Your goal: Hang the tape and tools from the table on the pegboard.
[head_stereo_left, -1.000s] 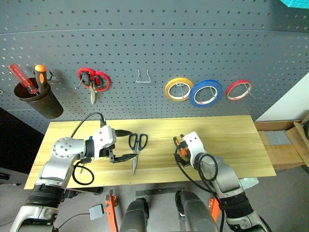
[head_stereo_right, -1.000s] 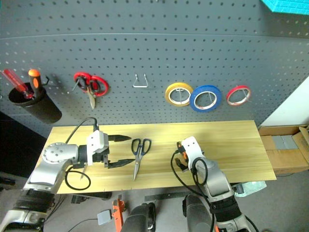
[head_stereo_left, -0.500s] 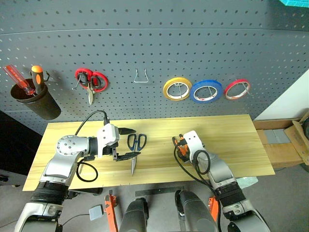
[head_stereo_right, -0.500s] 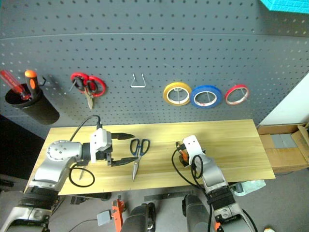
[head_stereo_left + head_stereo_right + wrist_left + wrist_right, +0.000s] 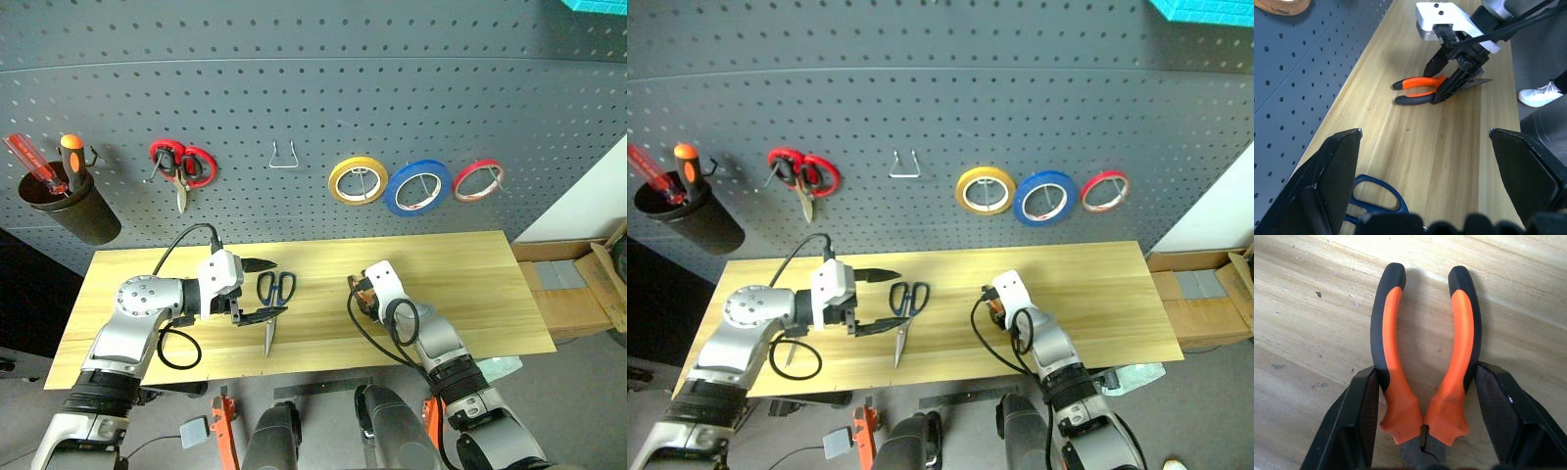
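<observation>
Clearly the pliers (image 5: pixel 1422 362) lie flat on the counter (image 5: pixel 470 284), handles straddled by the right claw (image 5: pixel 1422 431), whose fingers touch but don't yet pinch. Probably heavy, stiff steel with grippy rubber handles; squeezing both handles near the pivot looks safest. The left claw (image 5: pixel 257 289) is spread beside the scissors (image 5: pixel 275 299).

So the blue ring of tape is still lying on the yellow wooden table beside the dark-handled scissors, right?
Not quite. The blue ring of tape already hangs on the dark grey pegboard, between a yellow roll and a red roll, as the left eye view shows. The dark-handled scissors do lie on the yellow wooden table.
</observation>
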